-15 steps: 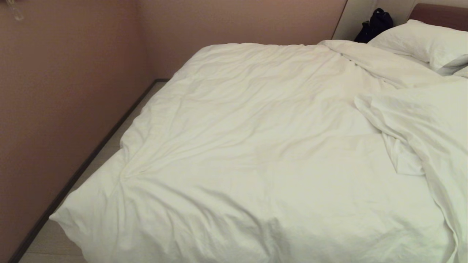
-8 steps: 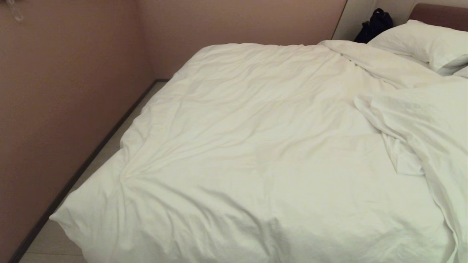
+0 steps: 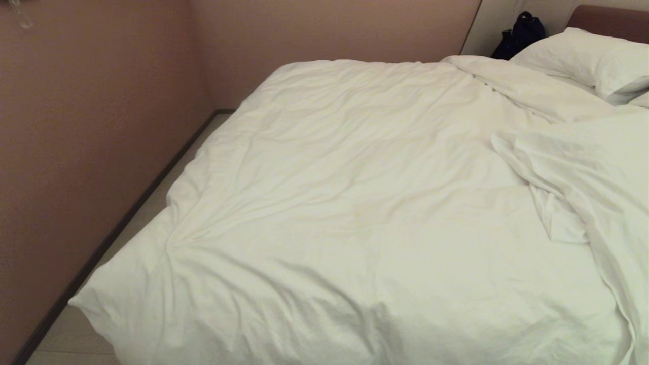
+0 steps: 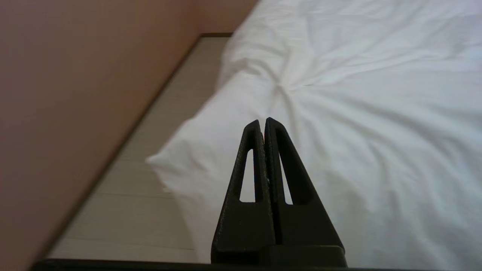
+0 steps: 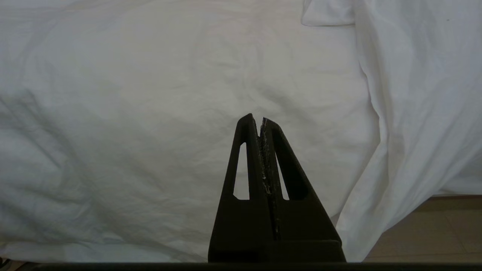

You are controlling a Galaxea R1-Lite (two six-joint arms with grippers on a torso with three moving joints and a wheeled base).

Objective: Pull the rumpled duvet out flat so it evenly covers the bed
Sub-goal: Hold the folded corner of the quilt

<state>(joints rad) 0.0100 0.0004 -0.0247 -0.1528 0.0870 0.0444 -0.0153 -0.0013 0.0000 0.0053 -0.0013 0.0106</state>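
Observation:
The white duvet [image 3: 355, 213] lies wrinkled over most of the bed, whose reddish-brown headboard [image 3: 608, 17] shows at the far right. A thick fold of the duvet [image 3: 583, 167] is turned back on the right side. Its near left corner [image 4: 177, 158] hangs over the bed's edge above the floor. Neither arm shows in the head view. My left gripper [image 4: 263, 121] is shut and empty, pointing over that corner without touching it. My right gripper [image 5: 256, 118] is shut and empty too, held apart before the duvet's [image 5: 150, 113] hanging front side.
A pinkish-brown wall [image 3: 91, 126] runs close along the bed's left side, leaving a narrow strip of pale floor [image 3: 167, 177]. White pillows [image 3: 588, 61] lie at the head end, with a dark bag [image 3: 522, 33] behind them. Wooden floor [image 5: 444, 226] shows beside the hanging duvet.

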